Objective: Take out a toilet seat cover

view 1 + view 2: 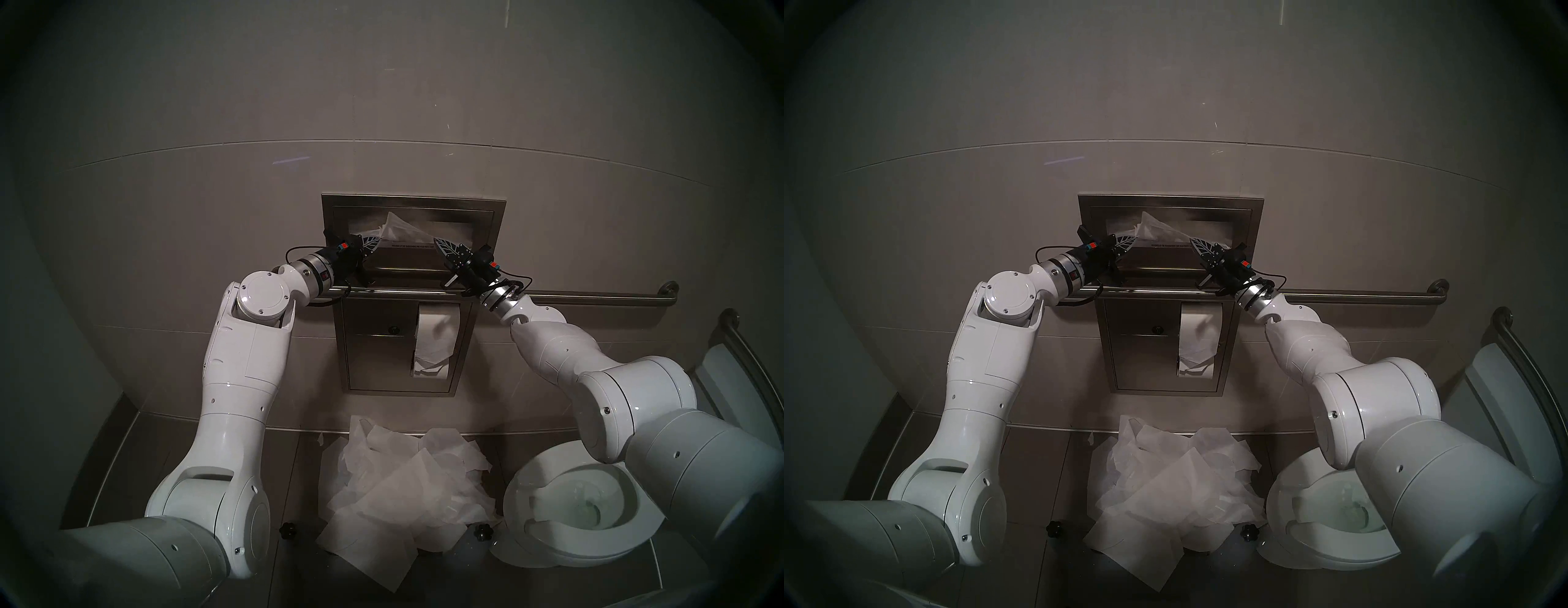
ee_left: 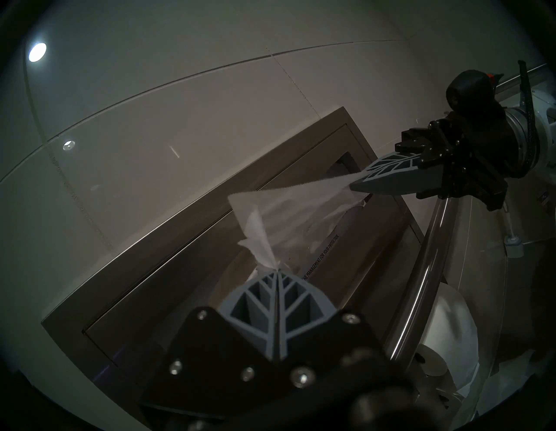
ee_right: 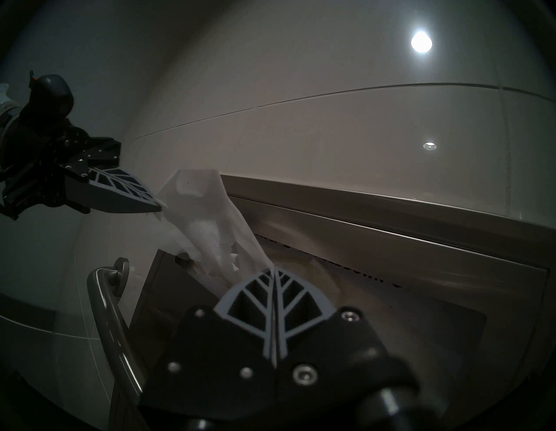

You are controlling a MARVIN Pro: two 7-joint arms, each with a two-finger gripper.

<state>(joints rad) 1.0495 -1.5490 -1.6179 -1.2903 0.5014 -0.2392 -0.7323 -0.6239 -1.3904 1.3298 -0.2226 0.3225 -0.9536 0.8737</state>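
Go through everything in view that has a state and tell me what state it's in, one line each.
toilet seat cover: partly out of the slot, pinched at two corners
left gripper: shut on the cover
right gripper: shut on the cover
dispenser: slot has paper showing
toilet paper roll: loose torn end hanging down
heap of paper sheets: crumpled on the floor
toilet: lid up, seat bare

both hands (image 1: 1126, 241) (image 1: 1197, 244) pinching toilet seat cover (image 1: 1159, 231)

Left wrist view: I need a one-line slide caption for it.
Both shut grippers, left and right, pinch the toilet seat cover at the wall dispenser.
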